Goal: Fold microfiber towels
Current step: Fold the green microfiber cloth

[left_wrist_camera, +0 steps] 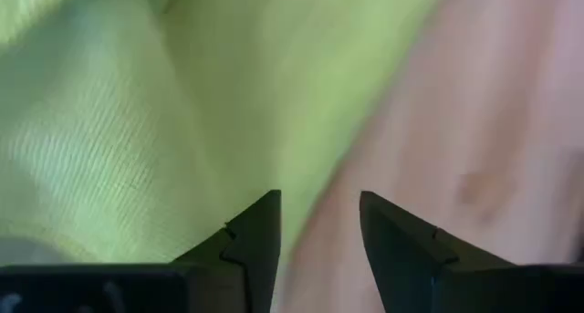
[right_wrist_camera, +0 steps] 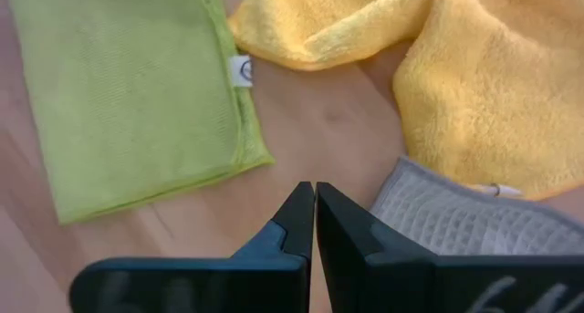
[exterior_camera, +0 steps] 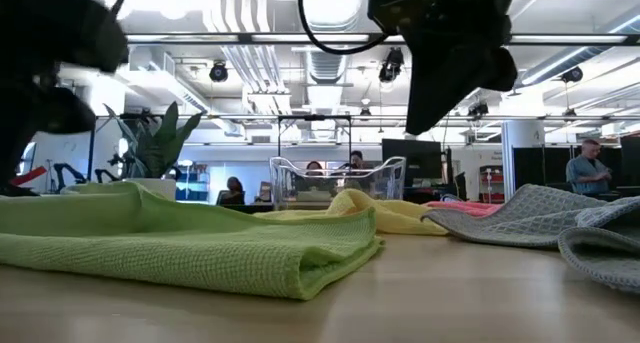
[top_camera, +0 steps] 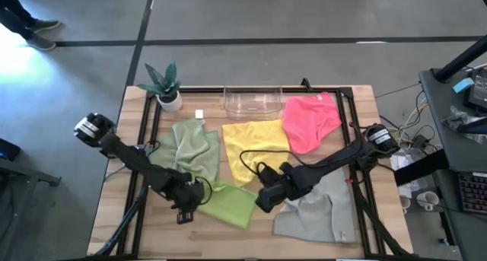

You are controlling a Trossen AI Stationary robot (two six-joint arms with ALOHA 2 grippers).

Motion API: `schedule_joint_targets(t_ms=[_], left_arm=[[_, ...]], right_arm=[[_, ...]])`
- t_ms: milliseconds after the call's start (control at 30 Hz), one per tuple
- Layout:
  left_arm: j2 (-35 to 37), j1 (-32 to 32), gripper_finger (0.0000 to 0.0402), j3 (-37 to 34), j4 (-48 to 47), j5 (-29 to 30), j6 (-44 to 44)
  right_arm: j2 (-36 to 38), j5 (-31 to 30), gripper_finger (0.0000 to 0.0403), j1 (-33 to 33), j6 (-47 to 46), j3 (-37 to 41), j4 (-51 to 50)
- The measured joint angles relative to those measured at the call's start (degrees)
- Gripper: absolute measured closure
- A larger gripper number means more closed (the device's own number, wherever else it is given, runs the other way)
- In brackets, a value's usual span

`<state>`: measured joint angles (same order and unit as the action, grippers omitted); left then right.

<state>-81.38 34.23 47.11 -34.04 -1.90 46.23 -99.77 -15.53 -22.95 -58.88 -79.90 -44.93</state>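
in the high view the left gripper point(top_camera: 185, 212) sits at lower left of centre, over the near edge of the lime green towel point(top_camera: 232, 202), which lies folded on the wooden table point(top_camera: 114, 215). only the left wrist view shows its fingers point(left_wrist_camera: 260, 231) parted, nothing between them, above the cloth's edge. above it, the sage green towel point(top_camera: 190, 151) lies rumpled below a potted plant point(top_camera: 166, 84). at centre the yellow towel point(top_camera: 255, 143) spreads under a clear plastic bin point(top_camera: 253, 101). the right gripper point(top_camera: 262, 198) hangs just right of the lime cloth; its wrist view shows the tips pressed together, holding nothing. the hot pink towel point(top_camera: 310, 120) lies upper right, the light grey towel point(top_camera: 323, 208) lower right, partly hidden by the right arm. the low view cuts both grippers off at the top and shows people beyond, indistinct.
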Motion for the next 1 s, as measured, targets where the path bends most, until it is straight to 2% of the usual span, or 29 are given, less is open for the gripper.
schedule_joint_targets(t_ms=[67,167,267,333,533,733,1000], left_arm=[[1.83,0.31,0.0267,-0.02,3.55,2.45,0.01],[3.67,0.47,0.0267,0.02,12.22,10.02,-0.05],[2.85,0.38,0.0267,-0.15,21.60,17.58,-2.12],[1.37,0.38,0.0267,-0.15,27.14,20.07,-4.57],[-7.05,0.38,0.0267,1.13,37.19,20.82,-4.67],[-16.66,0.38,0.0267,6.22,37.25,21.74,-2.58],[-26.96,0.36,0.0267,14.17,37.33,21.78,-1.53]], right_arm=[[0.00,0.00,0.0394,-0.27,-0.71,0.00,0.02],[0.00,-0.47,0.0394,-0.31,-1.11,-0.23,-0.40],[0.00,-0.93,0.0394,-0.31,-0.25,-0.73,-0.45],[0.00,-1.14,0.0394,-0.29,0.72,-1.53,-1.76],[0.00,-4.08,0.0394,-0.27,4.01,-5.34,-9.27],[0.04,-5.55,0.0394,0.10,5.09,-8.59,-19.08],[0.07,-5.55,0.0394,0.10,9.97,-9.51,-22.34]])
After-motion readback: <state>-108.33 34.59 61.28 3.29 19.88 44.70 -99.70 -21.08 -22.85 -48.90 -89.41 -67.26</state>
